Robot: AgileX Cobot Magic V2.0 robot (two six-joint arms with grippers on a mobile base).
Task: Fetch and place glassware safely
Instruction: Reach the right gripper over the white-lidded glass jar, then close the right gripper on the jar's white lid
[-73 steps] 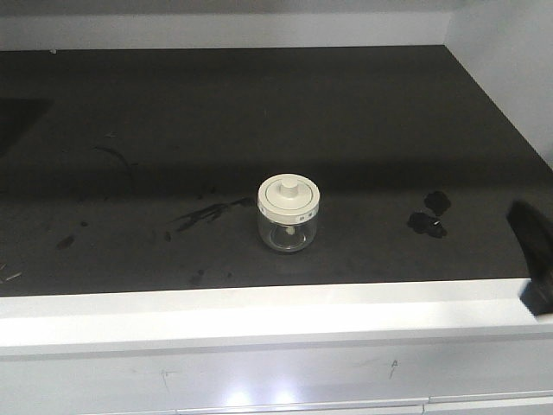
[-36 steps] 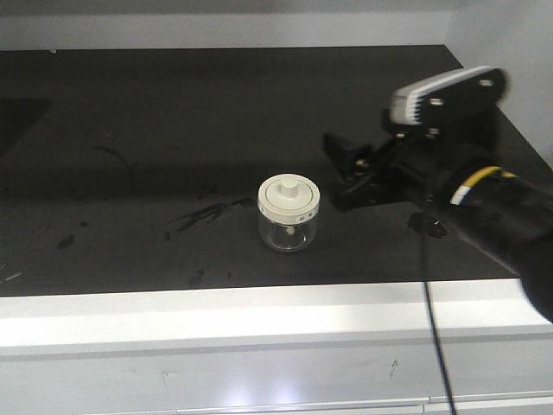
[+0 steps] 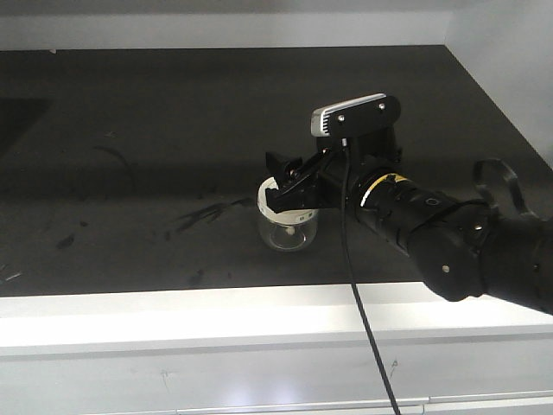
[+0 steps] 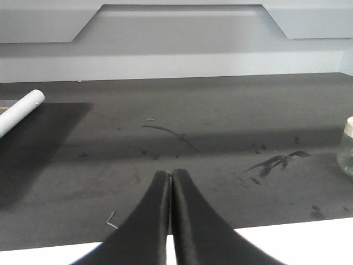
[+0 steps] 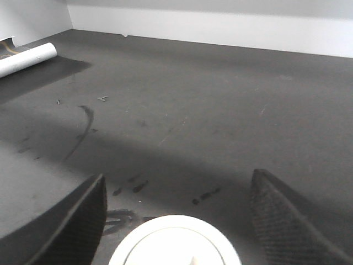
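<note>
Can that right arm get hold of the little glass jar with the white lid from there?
Probably yes: the open right gripper has a finger each side of the small clear glass jar with a cream-white round lid, nothing between them.

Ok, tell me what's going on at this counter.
The right gripper is open over the small glass jar on the dark counter, one finger on either side of its white lid, not yet closed on it. The left gripper is shut and empty near the counter's front edge, away from the jar.
</note>
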